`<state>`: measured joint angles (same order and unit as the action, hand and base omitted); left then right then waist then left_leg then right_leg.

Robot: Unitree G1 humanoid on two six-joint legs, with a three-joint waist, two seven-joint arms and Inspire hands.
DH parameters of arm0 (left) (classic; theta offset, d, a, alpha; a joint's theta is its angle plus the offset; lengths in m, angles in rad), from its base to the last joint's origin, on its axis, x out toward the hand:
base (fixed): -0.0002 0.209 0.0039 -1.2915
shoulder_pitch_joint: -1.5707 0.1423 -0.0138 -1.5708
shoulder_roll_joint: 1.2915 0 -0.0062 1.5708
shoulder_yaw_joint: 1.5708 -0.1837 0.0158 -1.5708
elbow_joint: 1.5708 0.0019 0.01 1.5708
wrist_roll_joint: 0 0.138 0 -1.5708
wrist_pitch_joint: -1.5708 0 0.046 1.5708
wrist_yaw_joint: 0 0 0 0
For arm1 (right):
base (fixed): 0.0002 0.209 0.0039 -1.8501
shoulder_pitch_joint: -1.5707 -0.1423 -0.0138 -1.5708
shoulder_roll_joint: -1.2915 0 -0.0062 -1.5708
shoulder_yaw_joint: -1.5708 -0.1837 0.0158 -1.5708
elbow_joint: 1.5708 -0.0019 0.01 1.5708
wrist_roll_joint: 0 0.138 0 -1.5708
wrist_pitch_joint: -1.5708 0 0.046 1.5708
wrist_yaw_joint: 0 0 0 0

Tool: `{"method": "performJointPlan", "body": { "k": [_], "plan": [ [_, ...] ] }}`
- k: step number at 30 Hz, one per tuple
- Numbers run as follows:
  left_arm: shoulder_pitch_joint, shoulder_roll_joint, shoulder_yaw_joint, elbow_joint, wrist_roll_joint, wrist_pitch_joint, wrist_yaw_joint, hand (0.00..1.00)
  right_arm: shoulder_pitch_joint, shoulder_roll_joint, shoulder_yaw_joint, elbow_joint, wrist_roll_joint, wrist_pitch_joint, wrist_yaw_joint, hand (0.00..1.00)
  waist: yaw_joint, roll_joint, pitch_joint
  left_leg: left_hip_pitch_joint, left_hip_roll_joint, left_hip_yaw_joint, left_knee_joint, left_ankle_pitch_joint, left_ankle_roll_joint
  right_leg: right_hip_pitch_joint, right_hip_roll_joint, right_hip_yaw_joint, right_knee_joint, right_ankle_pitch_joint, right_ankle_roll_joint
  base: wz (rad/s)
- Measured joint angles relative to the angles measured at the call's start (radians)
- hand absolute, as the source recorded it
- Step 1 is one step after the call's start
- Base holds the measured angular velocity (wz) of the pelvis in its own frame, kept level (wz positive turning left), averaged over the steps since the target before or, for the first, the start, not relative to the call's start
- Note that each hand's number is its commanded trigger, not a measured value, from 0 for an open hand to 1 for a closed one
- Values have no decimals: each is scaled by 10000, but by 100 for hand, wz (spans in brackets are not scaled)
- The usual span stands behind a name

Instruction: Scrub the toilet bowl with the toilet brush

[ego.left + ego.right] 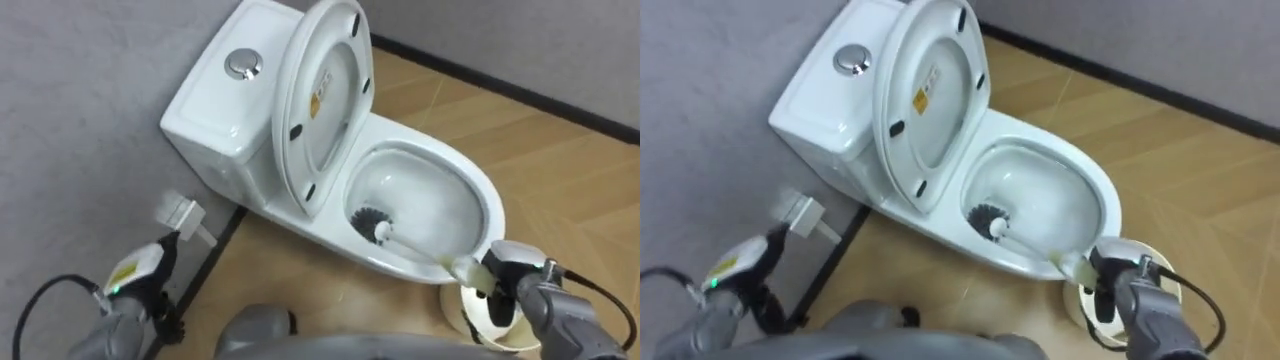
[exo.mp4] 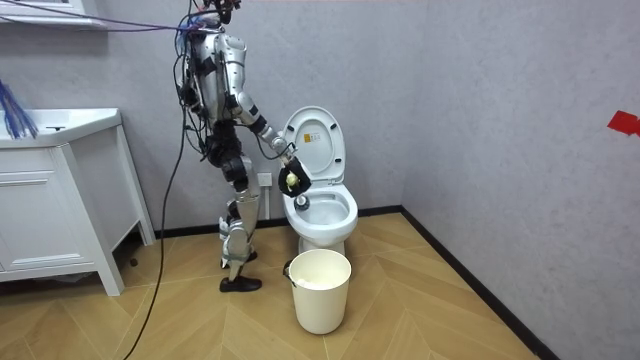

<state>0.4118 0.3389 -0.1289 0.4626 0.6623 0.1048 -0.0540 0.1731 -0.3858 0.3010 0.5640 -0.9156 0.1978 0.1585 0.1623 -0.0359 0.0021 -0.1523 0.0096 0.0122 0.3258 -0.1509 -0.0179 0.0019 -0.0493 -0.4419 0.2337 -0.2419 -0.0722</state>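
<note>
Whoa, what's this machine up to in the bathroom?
A humanoid robot stands beside the toilet, whose lid is up. Its right robot hand is curled round the handle of a toilet brush, and the dark bristle head sits down inside the bowl. Its left robot hand hangs low near the wall. A white bucket stands on the floor in front.

The toilet brush's [image 1: 378,228] handle end is hidden inside the right hand [image 1: 503,268], which covers part of the white bucket [image 1: 452,308].
</note>
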Motion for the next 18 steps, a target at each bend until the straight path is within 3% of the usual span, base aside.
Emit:
{"method": "performJointPlan", "body": {
  "k": [2,7,13,18],
  "plan": [
    [157,-132,110,149,-67,-8,-155,0,24,62,-113,84,11,-1,1,100,119,25,48,235,-30,28,-86,-37,15,222,27,28,-180,-37,60,21],
    [541,-187,312,313,-434,72,-389,0,143,234,-313,135,84,-6,51,100,176,50,54,601,-55,31,-224,-208,21,511,26,46,-167,-197,172,6],
    [489,-467,429,1053,-1614,275,-387,0,286,438,-492,257,973,-6,-115,100,151,93,57,730,-78,96,-294,-216,27,572,-1,188,-163,-193,179,-9],
    [432,-571,546,2022,-1805,288,-382,0,302,675,-741,1018,2365,-142,-585,100,80,165,33,1005,-82,129,-430,-220,24,819,2,218,-299,-193,182,-3]
  ]
}}
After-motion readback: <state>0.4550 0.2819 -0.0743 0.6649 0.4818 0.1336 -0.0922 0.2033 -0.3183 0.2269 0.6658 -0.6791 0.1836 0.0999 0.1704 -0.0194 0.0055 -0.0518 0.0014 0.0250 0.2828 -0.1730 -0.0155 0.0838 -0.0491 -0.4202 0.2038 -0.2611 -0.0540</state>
